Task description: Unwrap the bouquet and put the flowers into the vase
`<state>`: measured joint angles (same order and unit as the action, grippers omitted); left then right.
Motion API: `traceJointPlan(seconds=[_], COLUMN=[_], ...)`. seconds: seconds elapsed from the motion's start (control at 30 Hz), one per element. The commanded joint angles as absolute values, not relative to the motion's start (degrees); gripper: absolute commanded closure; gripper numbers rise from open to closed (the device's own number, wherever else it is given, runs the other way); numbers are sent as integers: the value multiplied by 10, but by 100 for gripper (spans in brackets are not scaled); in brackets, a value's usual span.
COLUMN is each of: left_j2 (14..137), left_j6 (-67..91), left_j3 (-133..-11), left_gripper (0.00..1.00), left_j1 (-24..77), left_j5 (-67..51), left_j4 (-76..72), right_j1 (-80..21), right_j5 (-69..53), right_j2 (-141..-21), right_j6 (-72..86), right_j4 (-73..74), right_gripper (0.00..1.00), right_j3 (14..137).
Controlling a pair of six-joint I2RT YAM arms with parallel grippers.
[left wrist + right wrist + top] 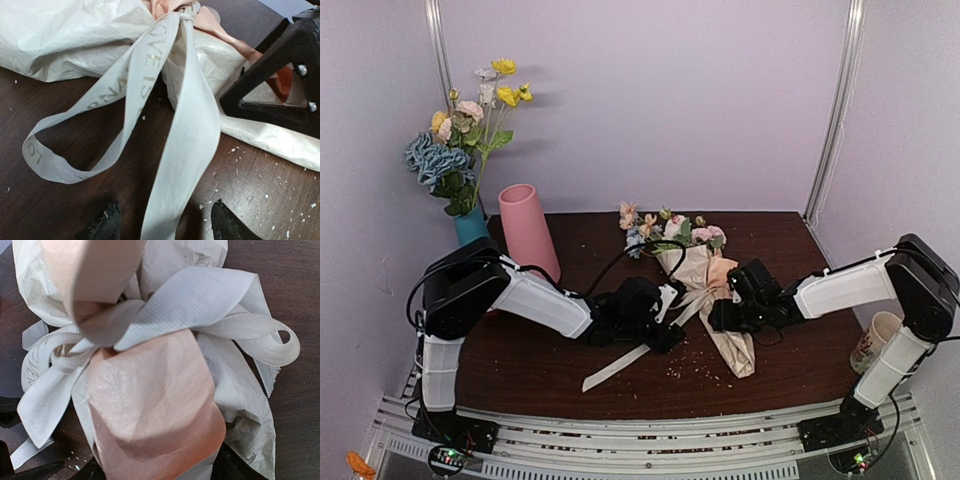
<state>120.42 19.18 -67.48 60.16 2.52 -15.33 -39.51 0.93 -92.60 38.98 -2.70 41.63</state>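
Item: the bouquet [703, 278], lying on its side at the middle of the dark wooden table [790, 240]. The flowers [670, 228], pink, white, pale blue and peach, point to the far edge, and the tapered end of the crinkled peach and cream paper [155, 405] points to the near edge. The cream ribbon [190, 130], with faint printed letters, is knotted at the neck of the wrap; one loop lies flat on the wood and one long tail trails toward the near left. The left gripper [165, 227] sits low over that tail with its fingertips [107, 224] spread either side of the band, gripping nothing. The right gripper [725, 315] is at the wrap from the right side. Paper fills the space between its fingers, and whether it pinches the paper cannot be told. The vase [528, 230], plain pink, stands upright at the far left, well apart from the bouquet. Just beside it is a teal vase [470, 228] holding yellow flowers and a blue hydrangea [435, 160]. A patterned cup [875, 340] stands at the right edge by the right arm. Pale crumbs [260, 200] are scattered on the wood.
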Motion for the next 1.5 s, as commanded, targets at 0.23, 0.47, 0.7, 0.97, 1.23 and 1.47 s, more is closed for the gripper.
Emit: traceJointPlan(seconds=[0.23,0.47,0.7,0.97,1.23,1.47], left_j2=[1260,1218,1121,1003,881,786], left_j6=[157,158,182,216,230,273], left_j3=[-732,-683,-570,-491,-430,-402], left_gripper=[69,100,100,100,100,100], left_j1=[588,590,590,590,589,589], left_j5=[5,10,37,96,117,130], left_j4=[-223,-238,-236,-169,-98,-24], right_j1=[-396,-396,-396,-395,-392,-390], right_j5=[-4,18,41,59,70,72], right_j2=[-915,-920,-934,-944,-955,-960], right_j6=[403,413,431,437,442,442], right_j4=[0,15,26,38,46,54], right_gripper=[37,37,39,41,42,43], right_j3=[391,397,398,405,411,421])
